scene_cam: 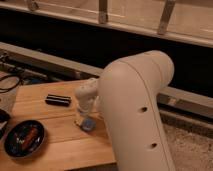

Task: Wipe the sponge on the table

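Note:
The small blue-grey sponge (88, 124) lies on the light wooden table (55, 142), near its right side. My gripper (83, 119) comes down from the white arm right onto the sponge, its tip at the pad's upper left edge. The big white arm housing (137, 115) fills the right half of the view and hides the table's right part.
A black rectangular bar (58, 100) lies on the table behind and left of the sponge. A dark round bowl (23, 139) with some items stands at the front left. Black cables (9, 82) run off the far left. A dark wall and ledge lie behind.

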Tool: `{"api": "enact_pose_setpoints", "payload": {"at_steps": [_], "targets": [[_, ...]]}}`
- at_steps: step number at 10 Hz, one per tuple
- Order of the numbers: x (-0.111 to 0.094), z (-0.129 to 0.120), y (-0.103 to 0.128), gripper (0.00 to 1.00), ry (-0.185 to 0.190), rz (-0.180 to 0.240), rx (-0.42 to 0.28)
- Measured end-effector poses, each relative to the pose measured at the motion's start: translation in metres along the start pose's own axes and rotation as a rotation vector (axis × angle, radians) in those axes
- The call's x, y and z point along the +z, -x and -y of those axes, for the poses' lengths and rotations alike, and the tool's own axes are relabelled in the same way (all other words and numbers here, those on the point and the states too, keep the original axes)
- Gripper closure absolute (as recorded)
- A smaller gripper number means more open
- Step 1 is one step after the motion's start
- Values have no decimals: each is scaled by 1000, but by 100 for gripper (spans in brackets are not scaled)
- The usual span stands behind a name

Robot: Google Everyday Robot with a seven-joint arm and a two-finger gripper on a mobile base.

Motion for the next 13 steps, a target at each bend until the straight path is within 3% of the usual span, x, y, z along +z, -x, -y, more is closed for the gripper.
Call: {"api": "enact_pose_setpoints", "payload": {"at_steps": [4, 7, 13], "targets": [[-2, 0, -7, 99, -3, -26, 22], [-3, 6, -39, 99, 11, -45, 82], [-18, 30, -84, 99, -11, -56, 215]]}}
